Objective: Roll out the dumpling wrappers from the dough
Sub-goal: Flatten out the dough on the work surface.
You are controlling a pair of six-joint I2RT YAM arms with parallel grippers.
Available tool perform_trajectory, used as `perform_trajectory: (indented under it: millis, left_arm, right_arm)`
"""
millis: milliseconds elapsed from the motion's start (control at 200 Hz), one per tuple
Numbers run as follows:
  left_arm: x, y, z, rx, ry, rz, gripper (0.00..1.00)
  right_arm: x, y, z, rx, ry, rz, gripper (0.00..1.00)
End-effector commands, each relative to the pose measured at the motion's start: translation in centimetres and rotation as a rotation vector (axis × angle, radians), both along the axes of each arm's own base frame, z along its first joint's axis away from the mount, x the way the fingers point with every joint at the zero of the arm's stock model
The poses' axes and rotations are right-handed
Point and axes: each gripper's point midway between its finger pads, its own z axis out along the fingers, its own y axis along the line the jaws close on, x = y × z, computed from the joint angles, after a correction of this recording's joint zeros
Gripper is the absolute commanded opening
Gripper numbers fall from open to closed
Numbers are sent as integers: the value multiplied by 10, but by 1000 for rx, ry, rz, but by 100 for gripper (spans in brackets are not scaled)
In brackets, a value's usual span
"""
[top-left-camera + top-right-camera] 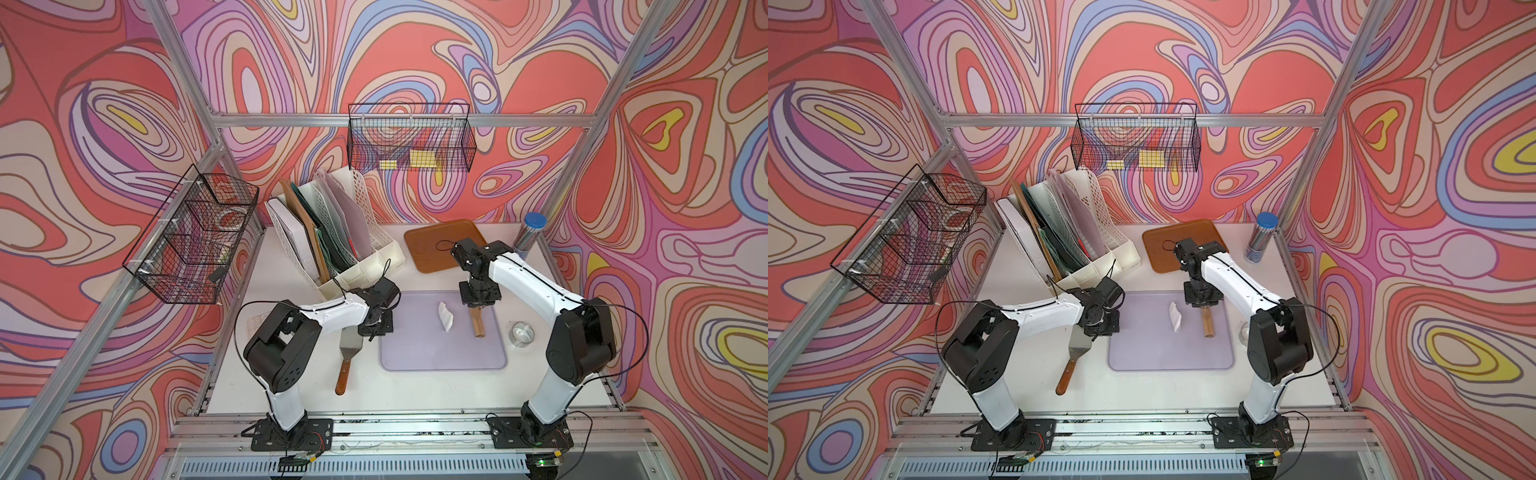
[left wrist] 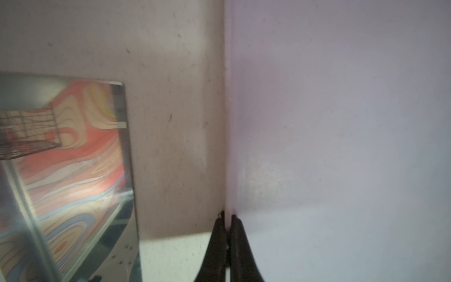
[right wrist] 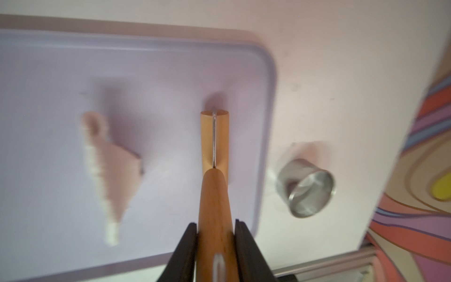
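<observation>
top views, right gripper [image 1: 476,306]: it's clamping a wooden roller [image 1: 478,325], which is poking out over the purple mat [image 1: 436,357]
top views, dough scrap [image 1: 445,316]: a ragged white piece is lying on the mat just beside that gripper, on its left-arm side, apart from the roller
top views, left gripper [image 1: 377,332]: it's sitting at the mat's edge, with a spatula [image 1: 348,347] lying just on its outer side
left wrist: the left gripper [image 2: 228,219] is pinching the mat's rim, jaws tight on it, so I'm guessing it's pinning the mat down
right wrist: the roller handle [image 3: 214,207] is sitting snug between the jaws, and a ring cutter [image 3: 306,188] is waiting off the mat on the gripper's far side from the dough
dumpling wrappers: I'm not seeing a single round disc anywhere
progress: I'm reckoning it's barely starting, with flattening and cutting all left to do
</observation>
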Motion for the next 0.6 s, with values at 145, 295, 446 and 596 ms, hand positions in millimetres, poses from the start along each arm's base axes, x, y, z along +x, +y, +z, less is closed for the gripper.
perform_trajectory:
  millis: [145, 295, 446, 596]
  left_arm:
    - [-5, 8, -6, 21, 20, 14, 0]
    - [-4, 6, -5, 10, 18, 17, 0]
    - [-4, 8, -4, 19, 18, 34, 0]
    - [-4, 14, -4, 37, 11, 70, 0]
  right_arm:
    - [-5, 26, 2, 175, 26, 64, 0]
    - [7, 62, 55, 413, -115, 106, 0]
    - [5, 100, 99, 660, -188, 139, 0]
    - [-2, 110, 106, 752, -176, 87, 0]
